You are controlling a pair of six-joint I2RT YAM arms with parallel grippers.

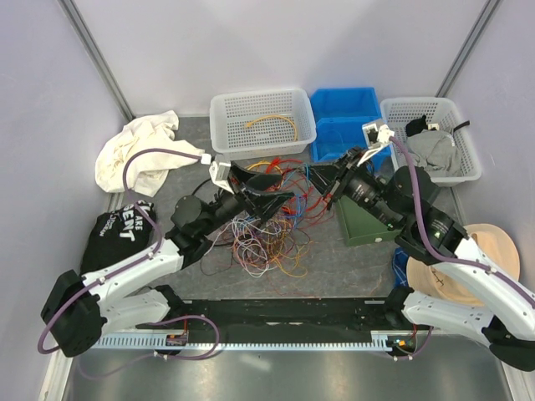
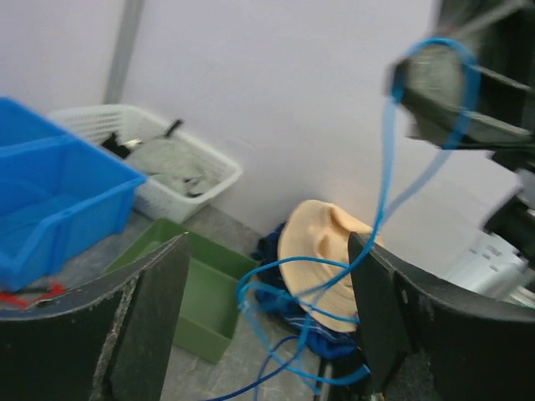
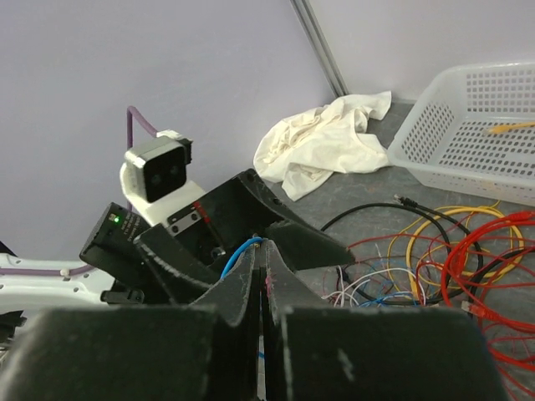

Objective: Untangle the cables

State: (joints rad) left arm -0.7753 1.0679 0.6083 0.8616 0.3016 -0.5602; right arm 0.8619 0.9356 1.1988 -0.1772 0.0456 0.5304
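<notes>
Clutter count, left to right in the top view: one white cloth (image 1: 138,154) crumpled in the far-left corner, and one black cloth (image 1: 121,230) with white lettering just nearer. Left gripper (image 2: 267,246) is over the table's middle; its two fingers stand wide apart and grasp nothing, though one blue cable (image 2: 386,159) runs through the gap between them. Cables (image 1: 267,242) lie as one tangled heap on the grey table (image 1: 334,267), between the two arms and just in front of the left basket (image 1: 251,144). The strands are red, orange, yellow, black, white, pink and blue, too intertwined to count. One yellow cable (image 1: 272,121) lies apart from the heap, inside that basket. White baskets number two in all; between them are blue bins (image 1: 347,125), apparently two, one behind the other. Right gripper (image 3: 261,251) faces the left one over the heap's far-right edge. Its two fingers are pressed together on the blue cable, which shows at the tips in the right wrist view. One green tray (image 1: 361,230) sits beside the heap, under the right arm. Right basket (image 1: 468,142) holds one grey cloth (image 1: 430,150). One tan hat (image 1: 472,251) lies at the near right on blue fabric (image 1: 399,271).
</notes>
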